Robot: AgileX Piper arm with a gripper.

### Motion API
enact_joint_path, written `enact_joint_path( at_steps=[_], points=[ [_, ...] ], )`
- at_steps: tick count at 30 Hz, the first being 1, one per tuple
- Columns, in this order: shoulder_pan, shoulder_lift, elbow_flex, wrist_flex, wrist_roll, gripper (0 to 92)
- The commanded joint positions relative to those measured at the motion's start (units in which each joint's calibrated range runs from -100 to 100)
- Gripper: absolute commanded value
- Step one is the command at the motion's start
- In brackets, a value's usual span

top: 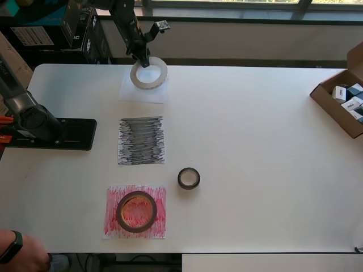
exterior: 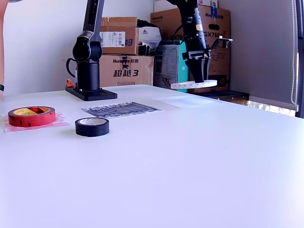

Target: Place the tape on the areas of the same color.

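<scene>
My gripper [top: 142,59] [exterior: 199,71] is shut on the wide white ring [top: 149,74] [exterior: 194,84] and holds it tilted, a little above the plain white patch [top: 143,90] [exterior: 183,100] at the far side of the table. The small black roll [top: 188,178] [exterior: 92,127] lies on bare table, to the right of the patches in the overhead view and just below the scribbled black patch [top: 141,140] [exterior: 120,109]. The reddish-brown roll [top: 136,211] [exterior: 32,116] lies on the scribbled red patch [top: 135,211] [exterior: 9,124].
The arm's black base [top: 51,133] [exterior: 90,92] stands at the overhead view's left. An open cardboard box [top: 343,99] with small items sits at the right edge. A person's hand [top: 20,256] is at the bottom left corner. Stacked cartons [exterior: 124,52] stand behind the table.
</scene>
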Motion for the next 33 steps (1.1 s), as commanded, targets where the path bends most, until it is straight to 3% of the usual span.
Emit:
enact_joint_path(
  at_steps=[1,33],
  points=[
    [-0.1,0.2,2.4,-1.9,-0.8,0.0],
    [0.4,3.5,4.4,-4.6,-1.5,0.0]
  ],
)
